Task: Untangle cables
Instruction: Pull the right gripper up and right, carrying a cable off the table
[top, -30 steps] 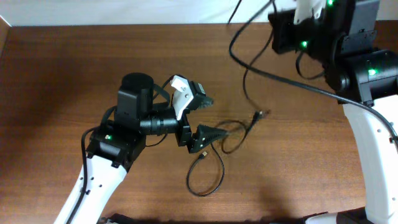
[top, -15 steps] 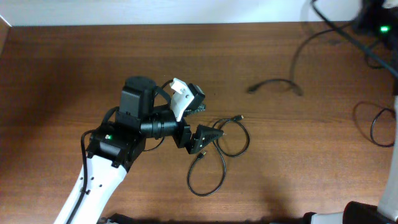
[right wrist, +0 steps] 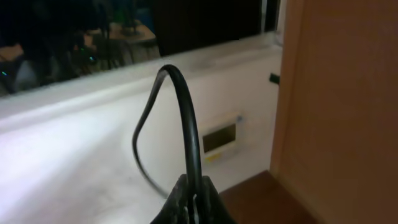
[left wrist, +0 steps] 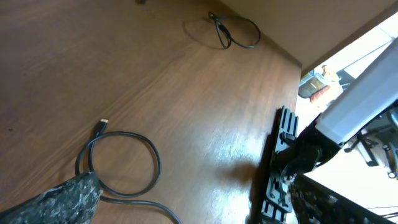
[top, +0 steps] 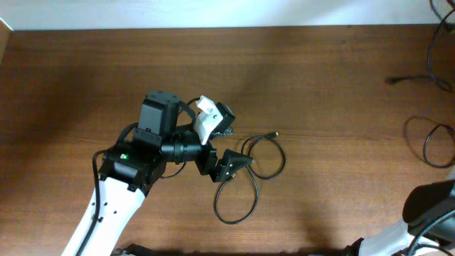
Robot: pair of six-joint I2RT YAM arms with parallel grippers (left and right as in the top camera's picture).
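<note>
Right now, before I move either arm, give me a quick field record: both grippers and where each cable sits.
left gripper: open, well above the table
looped cable: loose loops on the table, running past one left finger, not clamped
right gripper: shut on held cable
held cable: arcs up from the fingertips
edge cable: separate loop at the table's right edge, apart from the looped cable

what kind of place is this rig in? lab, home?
Likely a robotics lab or workshop bench: a white-and-black robot arm works on a brown wooden tabletop strewn with thin black cables, and the left wrist view shows metal framing and cluttered equipment past the table edge.
</note>
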